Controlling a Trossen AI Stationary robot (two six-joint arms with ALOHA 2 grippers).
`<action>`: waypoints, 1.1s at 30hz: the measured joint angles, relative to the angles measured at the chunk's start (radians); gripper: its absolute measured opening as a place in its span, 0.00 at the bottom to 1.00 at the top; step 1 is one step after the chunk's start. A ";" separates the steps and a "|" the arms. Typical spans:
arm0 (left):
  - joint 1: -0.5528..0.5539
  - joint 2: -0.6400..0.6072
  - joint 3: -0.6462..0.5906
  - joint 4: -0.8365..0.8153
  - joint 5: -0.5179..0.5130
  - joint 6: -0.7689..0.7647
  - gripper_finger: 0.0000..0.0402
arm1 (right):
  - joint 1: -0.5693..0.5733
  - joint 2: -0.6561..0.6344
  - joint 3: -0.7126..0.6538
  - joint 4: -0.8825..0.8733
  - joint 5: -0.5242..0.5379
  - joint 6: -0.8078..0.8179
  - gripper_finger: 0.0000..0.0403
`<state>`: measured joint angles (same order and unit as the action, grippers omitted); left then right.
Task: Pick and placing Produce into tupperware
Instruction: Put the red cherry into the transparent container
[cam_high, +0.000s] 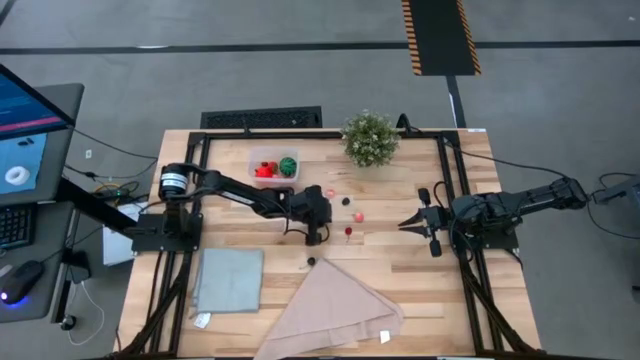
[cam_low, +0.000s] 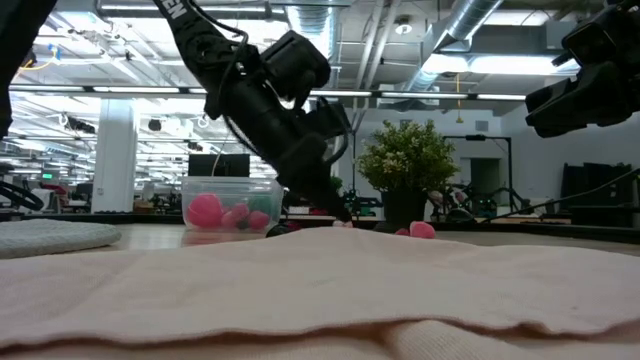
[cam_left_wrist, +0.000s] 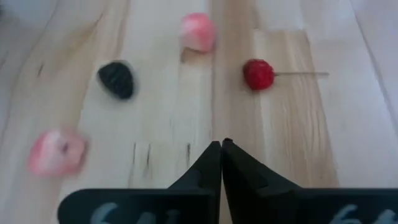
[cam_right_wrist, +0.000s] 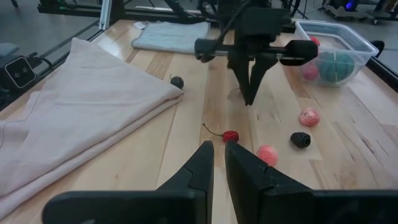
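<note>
The clear tupperware stands at the table's far left with a few pieces of produce in it, a round green one among them. Loose produce lies mid-table: a red cherry with a stem, a blackberry, two pink pieces, and a dark piece by the pink cloth. My left gripper points slanting down just short of the cherry, shut with nothing between its fingers. My right gripper hangs at the right, away from the produce, its fingers a narrow gap apart and holding nothing.
A folded pink cloth covers the near middle of the table, and a grey-blue cloth lies at the near left. A bushy potted plant stands at the far edge. The cherry and a pink piece lie between the two grippers.
</note>
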<state>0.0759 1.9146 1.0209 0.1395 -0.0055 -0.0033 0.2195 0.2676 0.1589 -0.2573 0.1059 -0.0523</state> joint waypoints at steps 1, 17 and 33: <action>-0.003 -0.007 0.000 -0.004 -0.013 -0.047 0.01 | 0.000 0.000 0.000 0.000 0.000 0.000 0.16; -0.074 -0.058 0.000 -0.261 -0.227 -0.336 0.50 | 0.000 0.000 0.000 0.002 0.000 0.000 0.16; -0.070 -0.052 0.000 -0.334 -0.265 -0.559 0.52 | 0.000 0.000 0.000 0.002 0.000 0.000 0.16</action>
<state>0.0058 1.8622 1.0210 -0.1940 -0.2707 -0.5625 0.2199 0.2680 0.1585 -0.2552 0.1059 -0.0523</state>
